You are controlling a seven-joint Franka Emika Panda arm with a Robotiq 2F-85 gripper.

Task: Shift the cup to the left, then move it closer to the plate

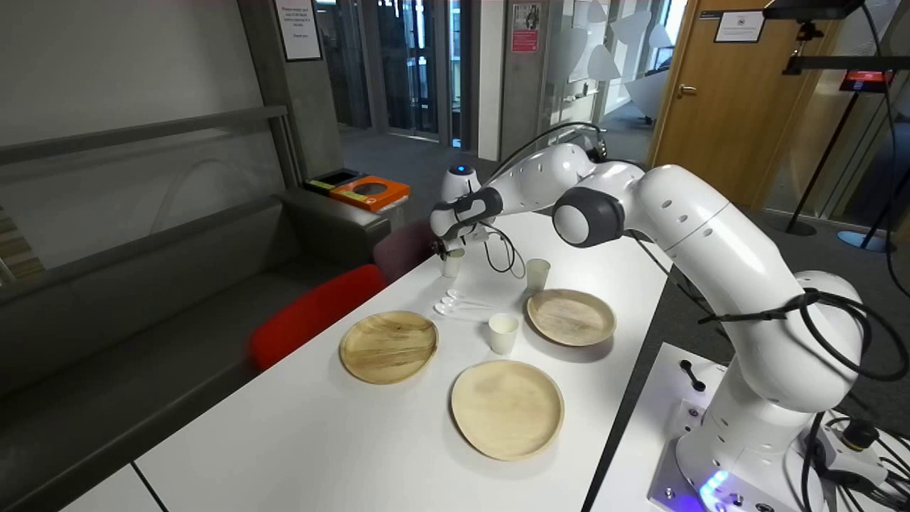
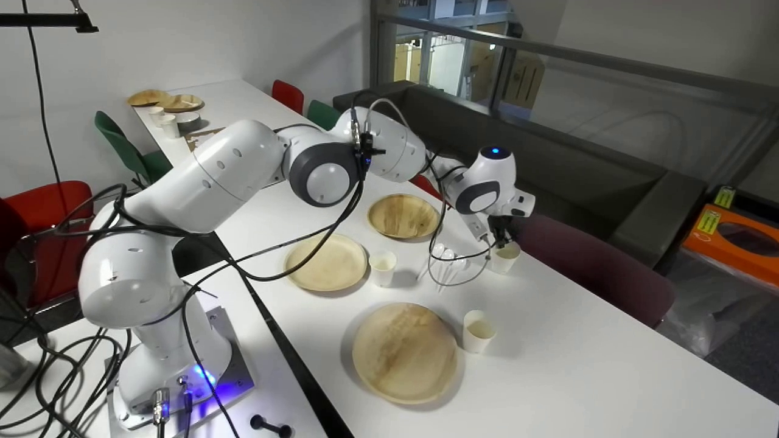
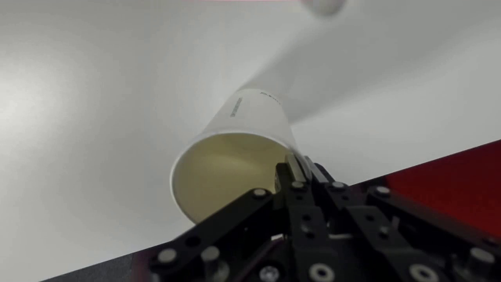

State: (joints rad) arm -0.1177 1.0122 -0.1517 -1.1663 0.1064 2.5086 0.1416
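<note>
Plainly, the white table [image 1: 306,441] ran through all three views, whereas the long white arm [image 1: 718,235] over it showed only in the exterior ones. A maroon chair [image 2: 590,258] stood at the table's edge. Both exterior views held the plate [image 2: 405,353], round and tan, well apart from the gripper [image 3: 303,169]. Near that chair was the white cup [image 3: 235,156], its wall pinched between close-set fingers [image 3: 282,172]; only the wrist view made clear one finger inside, one outside, and dark printing [image 3: 236,107] on the cup's side.
</note>
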